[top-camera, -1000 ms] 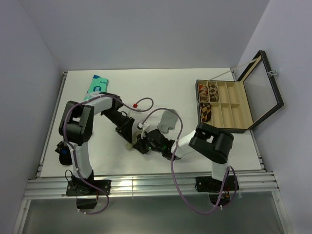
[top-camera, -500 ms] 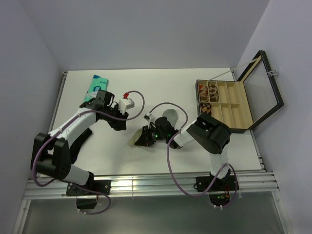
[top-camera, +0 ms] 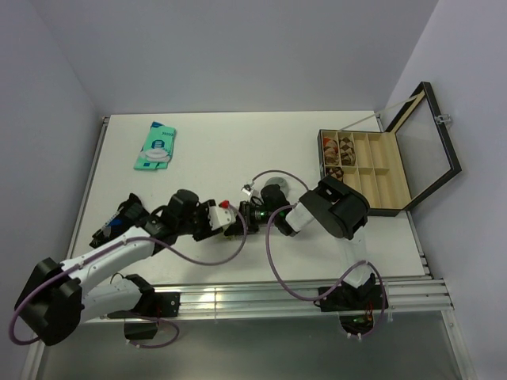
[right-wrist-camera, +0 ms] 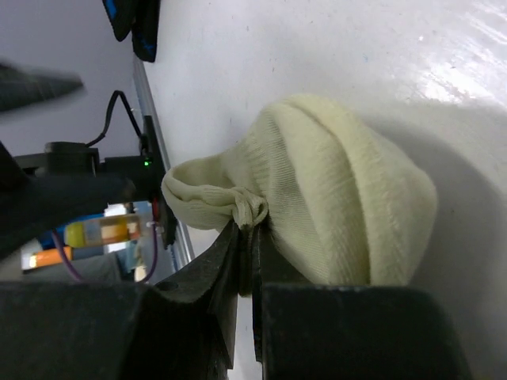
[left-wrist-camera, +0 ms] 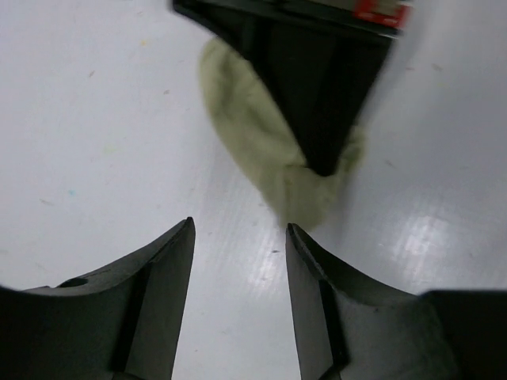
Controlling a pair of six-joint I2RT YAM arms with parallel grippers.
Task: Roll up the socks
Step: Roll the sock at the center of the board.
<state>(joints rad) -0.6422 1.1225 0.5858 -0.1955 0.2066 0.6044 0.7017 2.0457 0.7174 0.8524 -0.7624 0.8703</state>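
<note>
Our left gripper (left-wrist-camera: 238,237) stands parted and empty just short of the beige sock (left-wrist-camera: 265,150), poised, we judge, to take its free end; the sock lies bunched on the table (left-wrist-camera: 71,119), mid-front; the right gripper (right-wrist-camera: 247,236) is clamped on a gathered fold, likely anchoring the roll; the right wrist view shows that pinch; overhead the arms hide it, and the grey sock (top-camera: 276,188) shows just behind.
</note>
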